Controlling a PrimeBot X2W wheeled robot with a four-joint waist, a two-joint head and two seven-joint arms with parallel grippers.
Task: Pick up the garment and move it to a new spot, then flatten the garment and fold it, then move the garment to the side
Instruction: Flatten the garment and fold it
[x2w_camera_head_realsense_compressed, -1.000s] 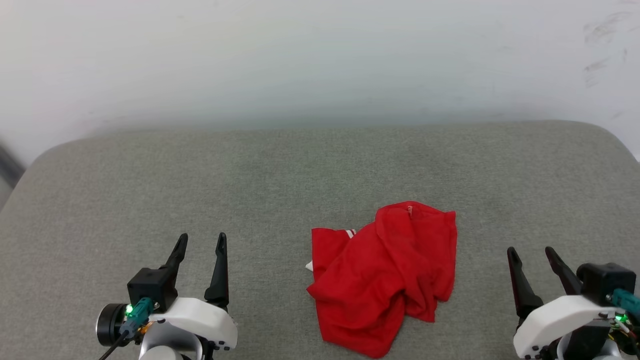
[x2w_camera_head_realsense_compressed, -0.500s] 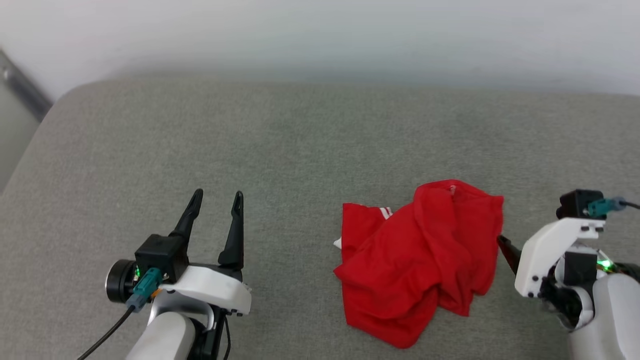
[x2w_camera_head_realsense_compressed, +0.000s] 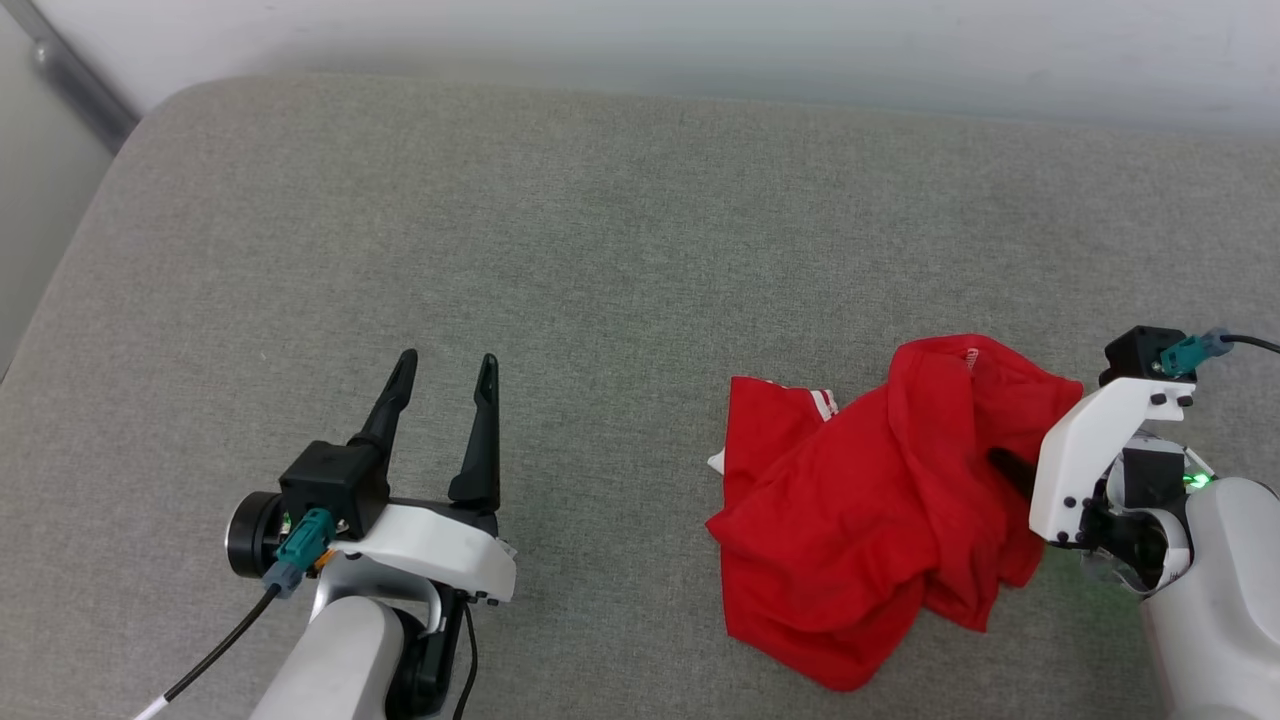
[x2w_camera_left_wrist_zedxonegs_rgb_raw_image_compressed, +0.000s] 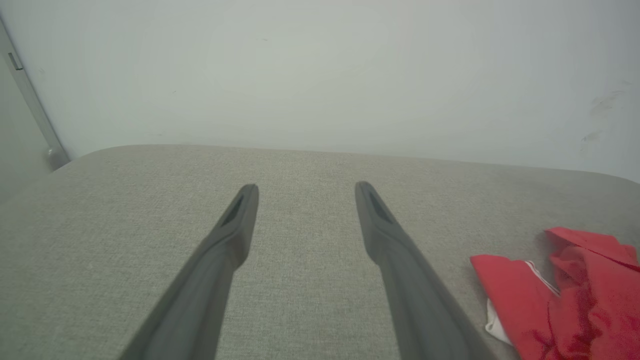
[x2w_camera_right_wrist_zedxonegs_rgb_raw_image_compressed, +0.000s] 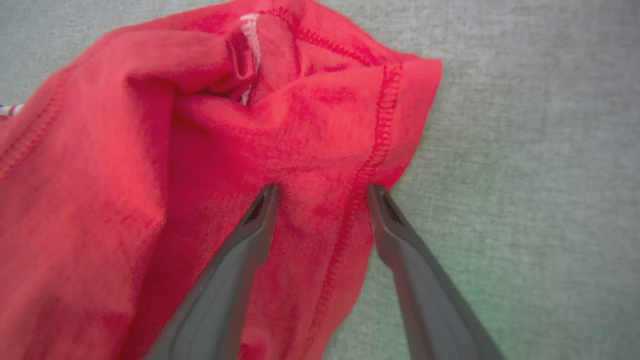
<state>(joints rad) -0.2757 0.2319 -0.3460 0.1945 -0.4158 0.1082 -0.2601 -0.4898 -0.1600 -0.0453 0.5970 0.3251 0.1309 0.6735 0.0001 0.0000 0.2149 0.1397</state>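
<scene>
The garment is a crumpled bright red heap lying on the grey padded surface, right of centre, with a bit of striped trim and white lining at its left edge. My right gripper points down onto the garment's right side. Its jaws stand apart, with a stitched hem fold lying between them. In the head view one of its dark fingers pokes out from under the white wrist onto the cloth. My left gripper hovers open and holds nothing, far left of the garment.
A pale wall runs along the back of the surface. The surface's rounded left corner borders a metal strip and a drop. Bare grey surface stretches ahead of my left gripper.
The head camera has tilted down and turned, shifting the whole picture. My right gripper has swung in from the right, turned downward and come onto the garment's right edge. The left gripper keeps its pose.
</scene>
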